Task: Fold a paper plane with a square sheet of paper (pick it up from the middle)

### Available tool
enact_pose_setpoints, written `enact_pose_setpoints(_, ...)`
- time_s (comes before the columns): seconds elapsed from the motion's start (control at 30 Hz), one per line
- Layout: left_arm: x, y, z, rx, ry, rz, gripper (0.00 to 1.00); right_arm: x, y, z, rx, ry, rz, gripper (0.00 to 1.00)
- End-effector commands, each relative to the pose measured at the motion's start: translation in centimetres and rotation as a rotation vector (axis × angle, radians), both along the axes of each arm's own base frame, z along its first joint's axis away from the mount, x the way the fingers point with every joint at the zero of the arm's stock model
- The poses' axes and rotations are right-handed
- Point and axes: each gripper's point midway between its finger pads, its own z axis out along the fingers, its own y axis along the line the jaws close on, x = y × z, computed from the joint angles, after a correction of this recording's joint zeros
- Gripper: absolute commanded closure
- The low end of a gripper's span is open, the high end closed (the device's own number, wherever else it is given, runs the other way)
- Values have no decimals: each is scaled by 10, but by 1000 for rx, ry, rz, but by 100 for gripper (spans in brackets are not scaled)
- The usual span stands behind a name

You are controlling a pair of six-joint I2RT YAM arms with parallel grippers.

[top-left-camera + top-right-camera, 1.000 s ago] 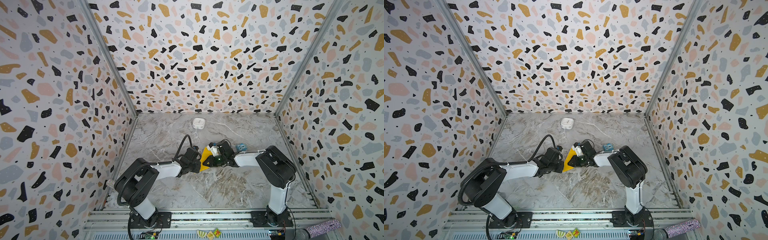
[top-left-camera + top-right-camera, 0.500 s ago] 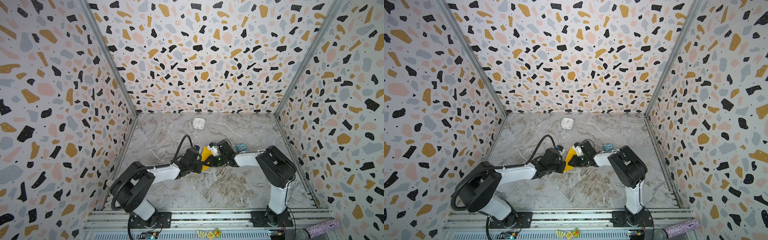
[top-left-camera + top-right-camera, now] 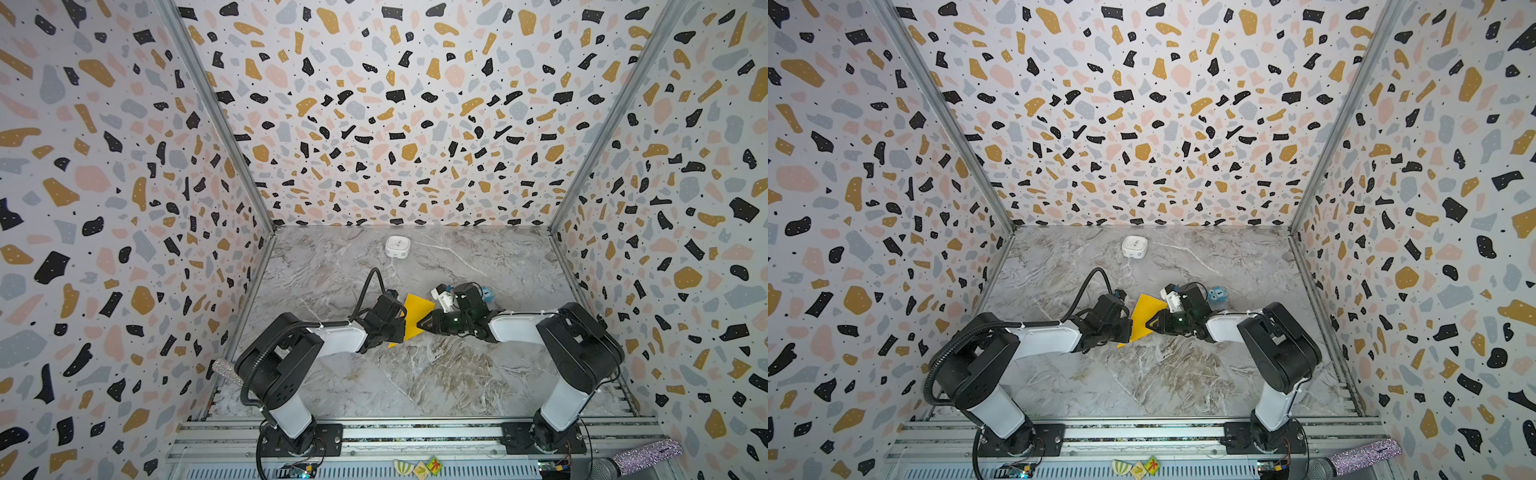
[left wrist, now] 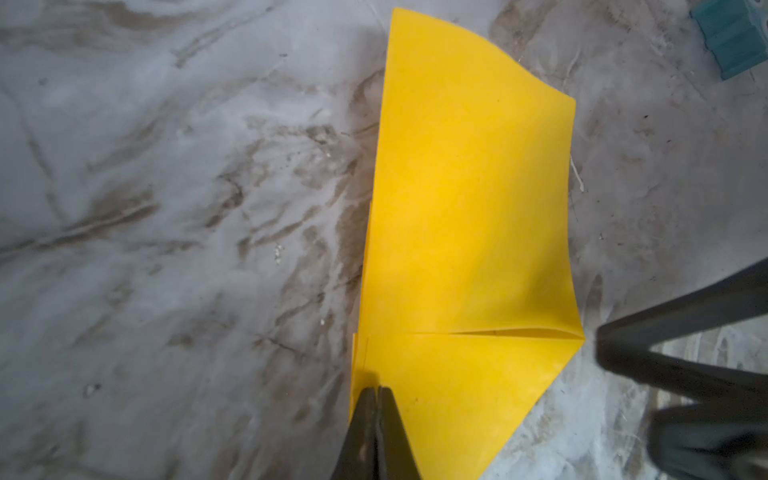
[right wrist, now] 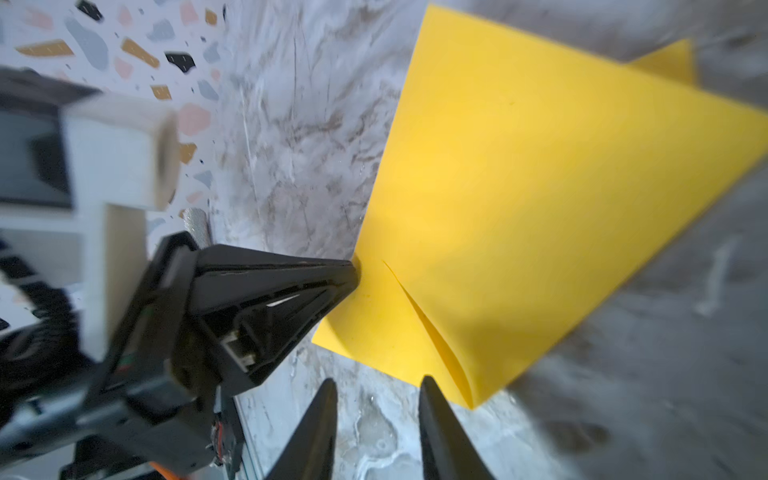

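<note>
Sheet of paper [image 3: 413,316], partly folded, resting mid-table between both grippers: thin, light and limp (likely to slide on the smooth marble table [image 3: 415,374]), best pinched at a creased edge. Left gripper [image 4: 376,392] clenched on its folded edge; right gripper [image 5: 379,380] released beside a corner. Terrazzo walls [image 3: 415,124] stand close around.

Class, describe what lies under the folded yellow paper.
Only marble tabletop shows around the paper, and its own lower layers peek out at the edge that the left gripper pinches. The surface directly beneath is covered.
</note>
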Motion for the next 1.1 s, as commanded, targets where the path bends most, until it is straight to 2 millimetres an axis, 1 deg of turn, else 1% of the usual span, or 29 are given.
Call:
enact_pose_setpoints(0.0,-11,7,-16,29,73,21,100,0,-13,7,14,11,-73,55)
enact_pose_setpoints(0.1,-13,8,-16,28,89,30,100,-5,-20,-2,4,51,-103,52)
enact_pose_setpoints(0.2,-15,7,-16,24,101,35,100,-7,-18,-9,13,94,-111,52)
enact_pose_setpoints(0.33,-14,6,-15,19,107,37,100,-9,-10,-16,41,141,-103,52)
enact_pose_setpoints(0.47,-14,5,-14,16,106,35,100,-8,0,-24,48,178,-115,55)
enact_pose_setpoints(0.67,-14,3,-15,9,107,26,100,1,17,-30,85,221,-172,59)
enact_pose_setpoints(0.83,-14,0,-12,-1,100,9,100,14,25,-27,158,236,-227,67)
enact_pose_setpoints(0.9,-13,-3,-8,-11,91,-7,100,18,25,-26,175,240,-246,74)
enact_pose_setpoints(1.0,-10,-10,5,-41,53,-41,100,20,23,-21,181,230,-268,84)
enact_pose_setpoints(1.07,-6,-18,23,-80,5,-77,100,19,18,-18,176,223,-284,90)
